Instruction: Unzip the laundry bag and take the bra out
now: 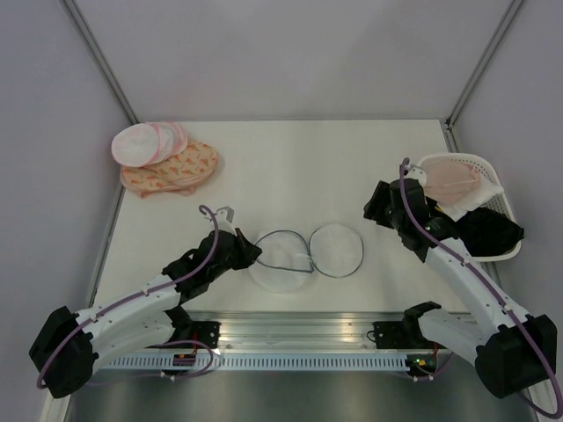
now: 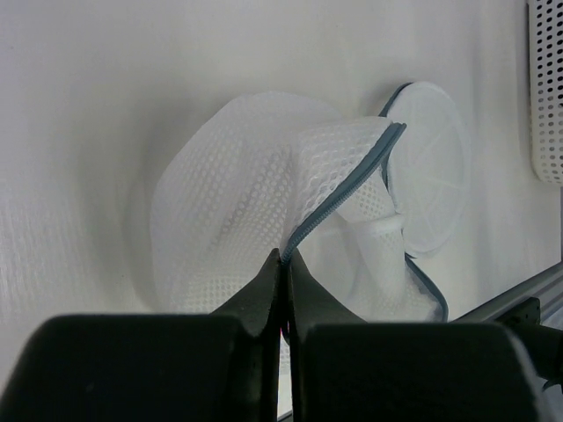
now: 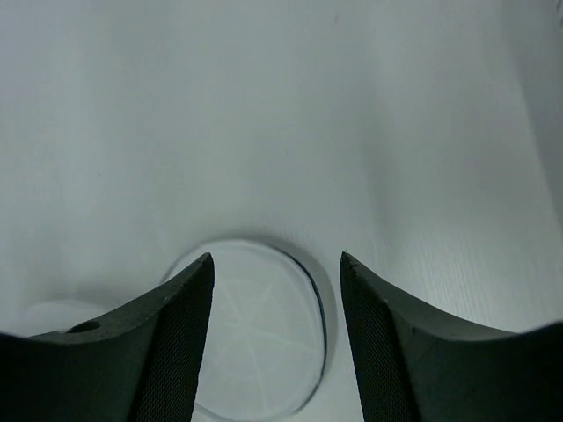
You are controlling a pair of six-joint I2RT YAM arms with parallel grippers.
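A: Left gripper (image 2: 283, 264) state?
B: Pinched tight on the zipper rim (image 2: 343, 198) of the laundry bag (image 1: 280, 271), at its left half. The mesh there stands folded up.
A: Bag position?
B: Centre of the table (image 1: 308, 167), near edge, both discs open side by side.
A: Right gripper (image 3: 275, 259)?
B: Spread wide, aloft right of the bag, holding nothing.
A: Bra (image 1: 450, 181)?
B: In the white basket (image 1: 457, 160), far right, beside black garments (image 1: 488, 233).

I see bright, even, diffuse light with only soft shadows. The table (image 1: 290, 167) nearly washes out white. The right wrist view blurs across the table and bag; the laundry bag (image 2: 229, 202) mesh stays crisp in the left one.
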